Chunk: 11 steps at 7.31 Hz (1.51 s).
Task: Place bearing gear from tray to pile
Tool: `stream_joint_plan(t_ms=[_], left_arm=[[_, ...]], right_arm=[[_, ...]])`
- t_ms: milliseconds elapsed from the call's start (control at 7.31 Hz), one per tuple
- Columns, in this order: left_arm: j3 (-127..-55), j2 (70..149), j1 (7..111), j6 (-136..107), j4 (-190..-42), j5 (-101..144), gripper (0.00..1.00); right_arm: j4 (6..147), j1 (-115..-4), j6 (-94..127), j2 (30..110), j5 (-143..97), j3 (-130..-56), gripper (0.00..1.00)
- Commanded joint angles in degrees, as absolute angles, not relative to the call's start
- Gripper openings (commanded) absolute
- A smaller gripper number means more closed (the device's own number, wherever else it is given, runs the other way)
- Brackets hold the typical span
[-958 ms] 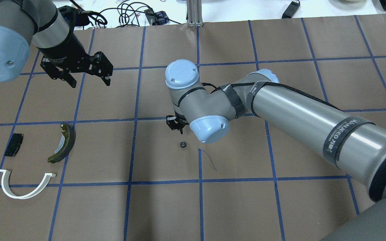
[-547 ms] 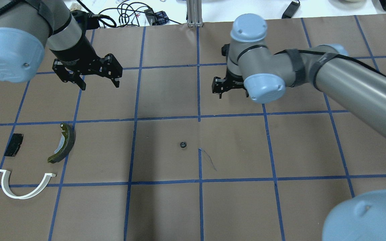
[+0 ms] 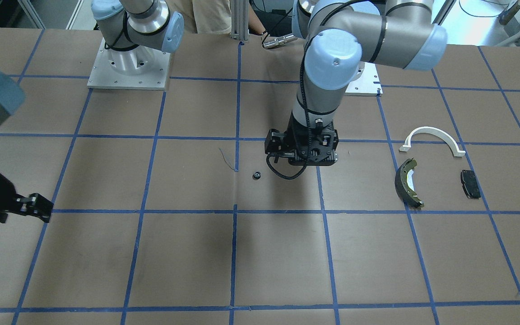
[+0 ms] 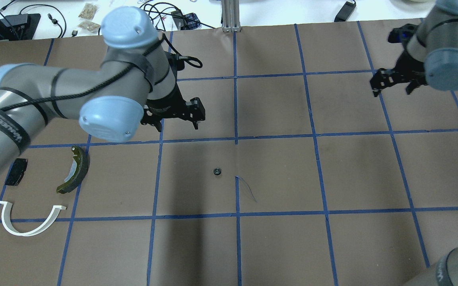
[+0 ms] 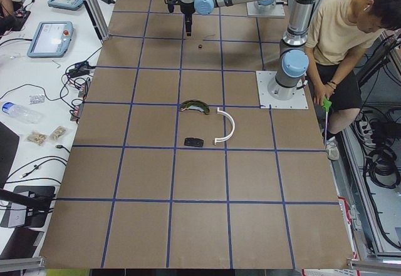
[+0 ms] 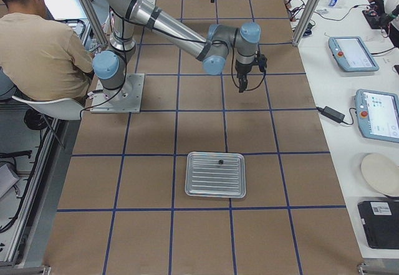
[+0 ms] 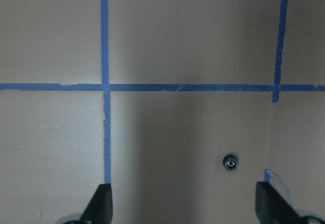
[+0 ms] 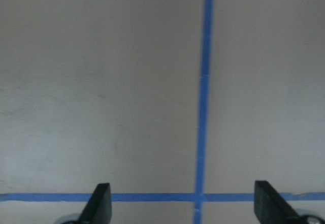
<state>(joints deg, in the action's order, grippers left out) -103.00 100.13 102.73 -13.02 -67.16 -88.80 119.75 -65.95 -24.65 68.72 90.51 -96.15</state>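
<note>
The bearing gear (image 4: 217, 171), small, black and round, lies on the brown table paper near the middle; it also shows in the left wrist view (image 7: 230, 162) and the front view (image 3: 256, 175). My left gripper (image 4: 177, 125) hangs open and empty above the table, beyond and left of the gear. My right gripper (image 4: 392, 90) is open and empty at the far right, over bare paper (image 8: 152, 107). The pile lies at the left: a brake shoe (image 4: 74, 170), a black pad (image 4: 16, 171) and a white arch (image 4: 30, 222). The tray (image 6: 216, 181), silver and ribbed, lies at the right end.
Blue tape lines grid the table. A small dark part (image 6: 221, 161) sits in the tray. A person (image 5: 341, 32) sits behind the robot bases. Cables and tablets lie on the white bench beyond the table's far edge.
My right arm has lifted off from beside the gear and swung far to the right. My left arm has moved right, closer to the gear. The gear has not moved.
</note>
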Motion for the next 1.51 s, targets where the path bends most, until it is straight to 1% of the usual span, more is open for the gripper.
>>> stream_joint_plan(t_ms=[0, 137, 274, 411, 547, 684, 821, 958, 1095, 1368], left_arm=[[-108.87, 102.91, 106.26, -14.15, -57.87, -88.68, 1.0], [-111.77, 104.22, 106.96, -14.24, -52.52, -88.51, 1.0], [-114.06, 105.02, 107.48, -14.33, -50.38, -88.68, 1.0], [-115.3, 106.33, 107.93, -15.81, -47.66, -88.51, 1.0], [-115.31, 107.74, 108.97, -16.08, -45.64, -88.51, 1.0], [-115.31, 109.15, 109.16, -16.08, -43.61, -88.51, 1.0], [-115.31, 110.55, 109.16, -16.0, -41.77, -88.51, 1.0], [-115.31, 111.0, 109.51, -15.82, -41.23, -88.51, 0.78], [-115.49, 111.09, 109.6, -15.82, -41.39, -88.42, 0.74], [-115.49, 111.71, 109.6, -15.82, -41.4, -88.42, 0.73]], right_arm=[[119.53, -51.21, -39.56, 68.12, 90.61, -96.94, 1.0], [120.66, -47.24, -47.99, 66.46, 91.66, -97.2, 1.0], [120.85, -43.89, -48.95, 65.4, 91.67, -96.34, 1.0], [121.37, -43.16, -49.22, 64.69, 92.02, -95.2, 1.0], [121.46, -42.89, -49.22, 61.56, 92.54, -93.27, 0.96], [122.6, -42.37, -49.22, 57.61, 92.55, -91.08, 0.96], [122.78, -41.84, -49.31, 56.18, 92.2, -90.18, 0.95], [122.96, -41.84, -49.65, 55.99, 92.72, -89.57, 0.87], [123.05, -41.84, -49.66, 55.81, 92.64, -89.82, 0.81], [122.87, -41.84, -49.66, 55.2, 92.72, -90.53, 0.8]])
